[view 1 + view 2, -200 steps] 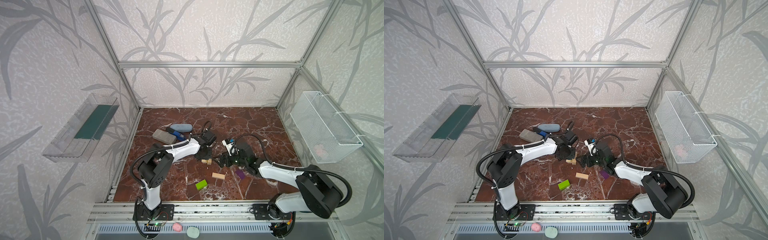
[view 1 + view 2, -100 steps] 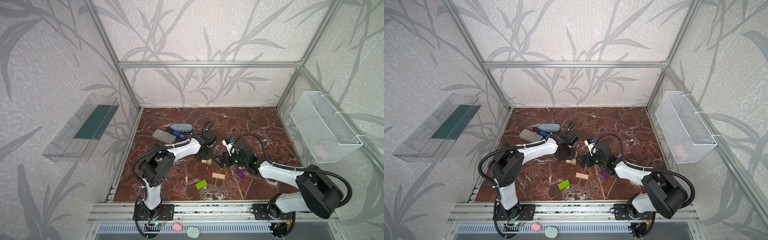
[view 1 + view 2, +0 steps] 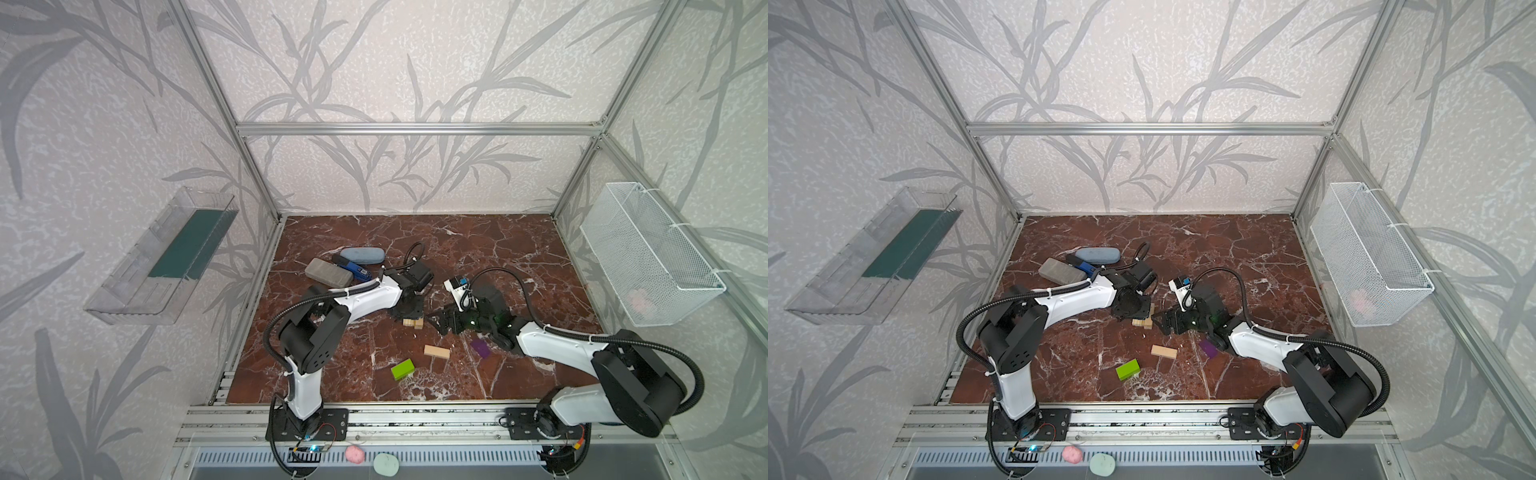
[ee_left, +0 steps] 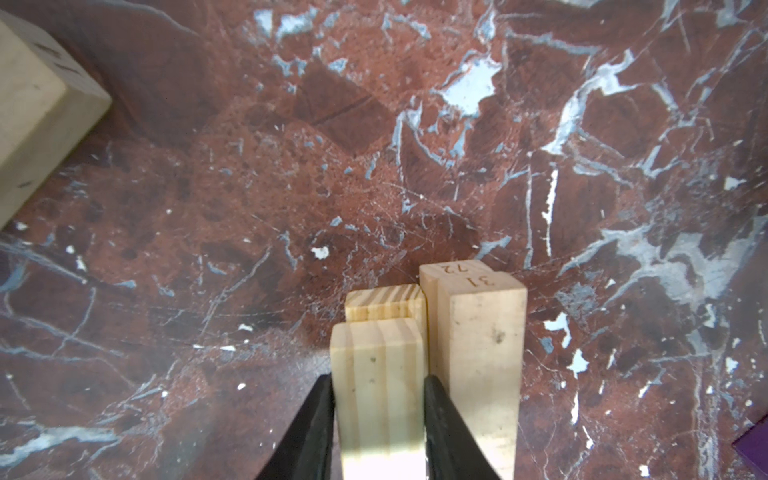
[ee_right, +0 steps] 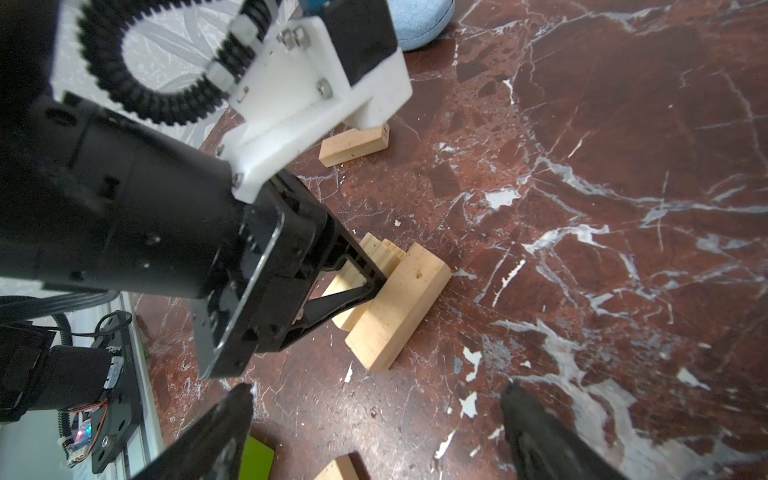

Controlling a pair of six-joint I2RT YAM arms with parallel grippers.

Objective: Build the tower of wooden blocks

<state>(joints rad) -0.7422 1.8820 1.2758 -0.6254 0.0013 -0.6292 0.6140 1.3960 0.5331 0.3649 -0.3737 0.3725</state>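
The tower (image 3: 413,323) (image 3: 1143,322) is a low cluster of pale wood blocks at mid-floor. My left gripper (image 3: 410,316) (image 3: 1134,311) (image 5: 370,276) reaches down onto it. In the left wrist view its black fingers (image 4: 320,419) press both sides of a wood block (image 4: 380,395). That block lies on another block, beside a numbered block (image 4: 478,353). My right gripper (image 3: 438,323) (image 3: 1162,323) (image 5: 378,388) stands open and empty just right of the tower. A loose wood block (image 3: 436,352) (image 3: 1163,351), a green block (image 3: 402,369) (image 3: 1128,369) and a purple block (image 3: 481,348) (image 3: 1208,348) lie nearer the front.
A further wood block (image 5: 353,143) lies behind the left gripper. A grey case (image 3: 327,272), a blue-grey case (image 3: 362,255) and a blue tool (image 3: 353,268) sit at the back left. A wire basket (image 3: 648,257) hangs on the right wall, a clear tray (image 3: 166,257) on the left.
The left arm's elbow has shifted slightly while its gripper stays at the tower. The right arm and the loose blocks have not moved.
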